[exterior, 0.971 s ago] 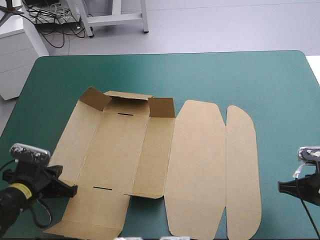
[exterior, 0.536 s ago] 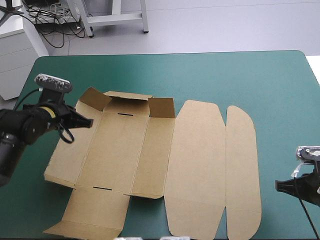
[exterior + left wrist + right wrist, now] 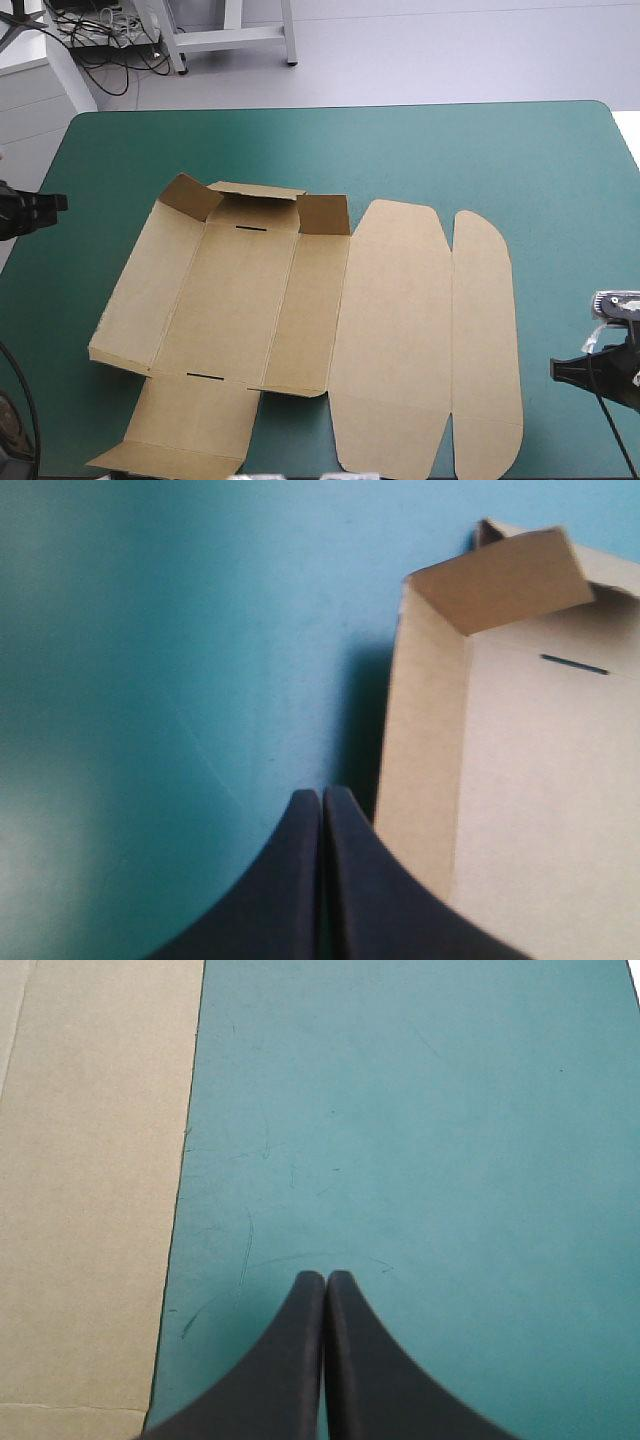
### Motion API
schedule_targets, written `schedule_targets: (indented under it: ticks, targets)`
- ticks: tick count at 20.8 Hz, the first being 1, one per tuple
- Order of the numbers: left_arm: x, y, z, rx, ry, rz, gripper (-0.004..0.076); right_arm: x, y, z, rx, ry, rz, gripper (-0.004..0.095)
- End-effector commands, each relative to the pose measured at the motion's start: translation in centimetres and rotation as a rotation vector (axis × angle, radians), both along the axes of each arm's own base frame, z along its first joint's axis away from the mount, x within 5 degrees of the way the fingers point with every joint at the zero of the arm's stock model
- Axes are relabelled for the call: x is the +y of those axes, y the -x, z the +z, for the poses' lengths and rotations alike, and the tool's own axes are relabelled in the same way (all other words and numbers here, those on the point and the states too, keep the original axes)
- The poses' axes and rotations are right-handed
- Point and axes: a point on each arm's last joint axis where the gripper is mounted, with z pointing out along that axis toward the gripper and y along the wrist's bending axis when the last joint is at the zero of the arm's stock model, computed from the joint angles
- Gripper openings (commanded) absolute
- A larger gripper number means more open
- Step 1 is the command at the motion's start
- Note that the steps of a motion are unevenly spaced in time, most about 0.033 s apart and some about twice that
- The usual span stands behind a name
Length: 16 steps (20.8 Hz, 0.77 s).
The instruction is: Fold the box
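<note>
The box [image 3: 240,300] spans mid-frame, long axis left-right: the left gripper [image 3: 55,203], clenched empty at the left edge, faces its left wall; the right gripper [image 3: 560,371], clenched empty, sits near its lower-right flap.

The left gripper [image 3: 58,202], at first low beside the near left corner of the box [image 3: 390,330] and then over its left wall [image 3: 135,285], now sits back at the left edge of the table [image 3: 70,150], clear of the board; that wall still tilts up.
</note>
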Motion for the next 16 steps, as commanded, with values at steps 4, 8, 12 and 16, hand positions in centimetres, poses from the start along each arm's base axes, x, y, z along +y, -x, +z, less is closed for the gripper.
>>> schedule_targets:
  ticks: [4,8,12,16]
  targets:
    - [1.0,1.5,1.2,0.000,-0.084,-0.027,-0.0010,-0.2,-0.4,1.0,-0.069,0.021,-0.008,-0.0020]
    - [1.0,1.5,1.2,0.002,-0.083,-0.028,0.0010,-0.2,-0.5,1.1,-0.081,0.023,-0.007,-0.0020]
    - [0.8,1.3,1.2,-0.018,-0.088,-0.066,0.0251,-0.2,-0.6,1.1,-0.091,0.024,-0.006,-0.0020]
    - [0.5,1.3,-0.2,0.008,-0.018,-0.060,0.0546,-0.2,-0.7,1.3,-0.110,0.027,-0.004,-0.0020]
